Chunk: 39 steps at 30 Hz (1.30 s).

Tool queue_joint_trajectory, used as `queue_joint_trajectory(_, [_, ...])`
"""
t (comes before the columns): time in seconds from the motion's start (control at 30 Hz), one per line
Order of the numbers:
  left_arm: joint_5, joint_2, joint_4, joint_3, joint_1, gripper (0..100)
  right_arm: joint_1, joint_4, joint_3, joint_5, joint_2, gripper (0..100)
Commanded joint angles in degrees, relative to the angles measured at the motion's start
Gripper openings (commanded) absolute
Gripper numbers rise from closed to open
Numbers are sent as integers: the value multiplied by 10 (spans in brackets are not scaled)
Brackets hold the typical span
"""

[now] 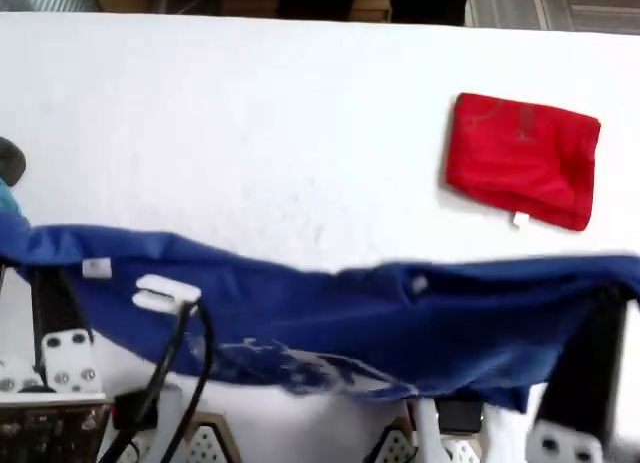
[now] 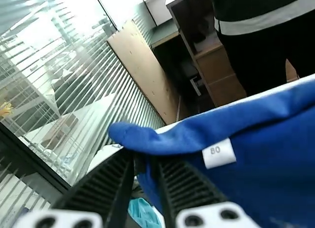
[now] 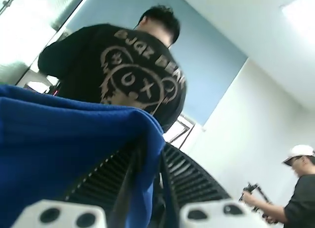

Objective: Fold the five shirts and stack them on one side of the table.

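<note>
Blue shirt (image 1: 400,313): stretched above the near edge of the table (image 1: 250,133), one end clamped in left gripper (image 2: 142,164), other in right gripper (image 3: 151,156), presumably spread for folding. Red shirt (image 1: 522,160): folded, lying far right, apparently starting the stack.

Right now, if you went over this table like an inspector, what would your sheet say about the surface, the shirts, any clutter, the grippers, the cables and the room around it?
Surface: white table, flat and plain.
Job's things: red shirt folded, lying at the far right; blue shirt unfolded, stretched between the two arms along the near side.
Clutter: a dark round object at the left edge; cannot tell what it is.
Grippers: left gripper shut on one end of the blue shirt, near its white tag; right gripper shut on the other end.
Cables: black cable hanging at the near left, in front of the blue shirt.
Surroundings: window blinds and a leaning wooden board.
</note>
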State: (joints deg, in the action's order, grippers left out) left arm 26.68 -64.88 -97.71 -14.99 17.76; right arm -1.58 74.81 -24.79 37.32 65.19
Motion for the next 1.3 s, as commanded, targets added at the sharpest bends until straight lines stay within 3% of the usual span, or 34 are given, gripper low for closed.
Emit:
queue_joint_trajectory(0.0, [-3, 47, 49, 8, 8, 26, -7, -26, 34, -6, -47, 19])
queue_joint_trajectory(0.27, [-4, 176, 149, 69, 6, 26, -7, -136, 190, -6, -110, 19])
queue_joint_trajectory(0.6, [-3, 335, 353, 207, -9, 26, -7, -330, 413, -1, -218, 19])
queue_joint_trajectory(0.77, [-3, 439, 412, 201, -34, 26, -7, -429, 421, -1, -340, 19])
queue_joint_trajectory(1.07, [-3, 616, 363, 12, -37, 26, -7, -412, 220, -4, -548, 20])
queue_joint_trajectory(1.27, [46, 748, 334, 5, -47, 26, -7, -321, 196, -4, -662, 20])
